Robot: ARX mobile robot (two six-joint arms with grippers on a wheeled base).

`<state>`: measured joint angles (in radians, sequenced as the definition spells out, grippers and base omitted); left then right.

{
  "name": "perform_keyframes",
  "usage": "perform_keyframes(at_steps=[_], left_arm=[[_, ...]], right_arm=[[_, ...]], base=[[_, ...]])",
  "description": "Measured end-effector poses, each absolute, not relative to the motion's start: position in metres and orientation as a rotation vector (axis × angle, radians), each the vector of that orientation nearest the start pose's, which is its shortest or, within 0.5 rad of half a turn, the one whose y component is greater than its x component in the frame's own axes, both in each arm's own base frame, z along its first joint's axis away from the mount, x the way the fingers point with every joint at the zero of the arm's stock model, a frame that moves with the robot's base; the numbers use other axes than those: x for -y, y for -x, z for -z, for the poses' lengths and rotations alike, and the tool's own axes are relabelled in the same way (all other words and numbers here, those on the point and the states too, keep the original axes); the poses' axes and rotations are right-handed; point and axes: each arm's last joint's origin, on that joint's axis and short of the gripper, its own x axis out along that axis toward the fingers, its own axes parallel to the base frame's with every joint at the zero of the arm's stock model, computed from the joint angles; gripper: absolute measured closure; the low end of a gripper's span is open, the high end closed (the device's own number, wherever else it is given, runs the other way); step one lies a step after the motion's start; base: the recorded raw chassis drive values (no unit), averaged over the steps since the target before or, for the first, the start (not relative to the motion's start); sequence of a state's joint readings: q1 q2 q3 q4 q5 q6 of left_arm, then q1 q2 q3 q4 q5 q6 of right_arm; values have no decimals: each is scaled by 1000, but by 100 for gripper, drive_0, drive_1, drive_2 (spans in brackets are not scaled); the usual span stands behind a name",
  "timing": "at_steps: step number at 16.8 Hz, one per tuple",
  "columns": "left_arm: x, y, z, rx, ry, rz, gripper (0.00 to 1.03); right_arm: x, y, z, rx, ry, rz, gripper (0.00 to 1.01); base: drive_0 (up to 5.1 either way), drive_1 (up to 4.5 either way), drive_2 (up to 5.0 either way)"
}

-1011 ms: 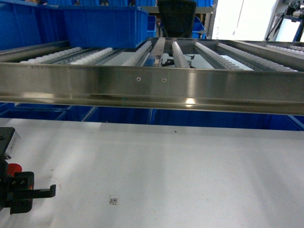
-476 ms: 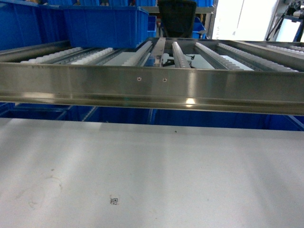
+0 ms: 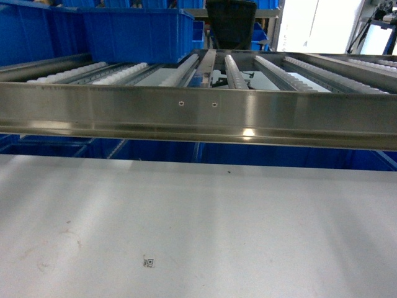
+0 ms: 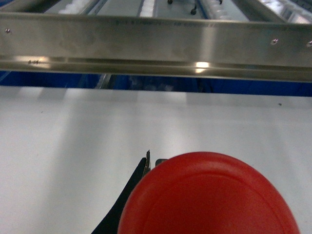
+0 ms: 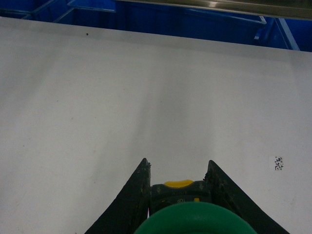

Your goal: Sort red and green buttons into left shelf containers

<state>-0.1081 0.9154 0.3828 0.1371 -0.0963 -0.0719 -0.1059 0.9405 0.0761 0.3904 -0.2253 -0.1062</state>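
Note:
The red button's (image 4: 209, 200) mushroom cap fills the bottom of the left wrist view, close to the lens. My left gripper (image 4: 195, 163) is shut on it; one dark finger (image 4: 129, 200) shows at the cap's left, the other is hidden. In the right wrist view the green button (image 5: 195, 219) sits between both black fingers of my right gripper (image 5: 178, 168), which is shut on its black body above the white table (image 5: 146, 87). Large blue containers (image 3: 133, 34) stand on the roller shelf at the upper left. Neither gripper appears in the head view.
A steel shelf rail (image 3: 198, 115) runs across in front of me, with roller lanes (image 3: 236, 71) behind it. More blue bins (image 3: 161, 152) sit under the shelf beyond the table's far edge. A small code sticker (image 3: 149, 262) lies on the white table (image 3: 248, 217).
One second ago my left gripper with the red button showed at the head view's lower left; it has since left that view. The shelf and bins have not moved.

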Motion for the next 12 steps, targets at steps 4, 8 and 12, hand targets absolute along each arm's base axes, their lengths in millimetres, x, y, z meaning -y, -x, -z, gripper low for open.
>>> perform_keyframes(at_steps=[4, 8, 12], left_arm=[[12, -200, -202, -343, 23, -17, 76], [13, -200, -201, -345, 18, -8, 76], [13, -200, -202, -344, 18, -9, 76]], right_arm=[[10, -154, -126, -461, 26, -142, 72], [10, -154, -126, -459, 27, -138, 72], [10, -154, -126, -461, 26, -139, 72]], base=[[-122, 64, 64], [-488, 258, 258], [-488, 258, 258]])
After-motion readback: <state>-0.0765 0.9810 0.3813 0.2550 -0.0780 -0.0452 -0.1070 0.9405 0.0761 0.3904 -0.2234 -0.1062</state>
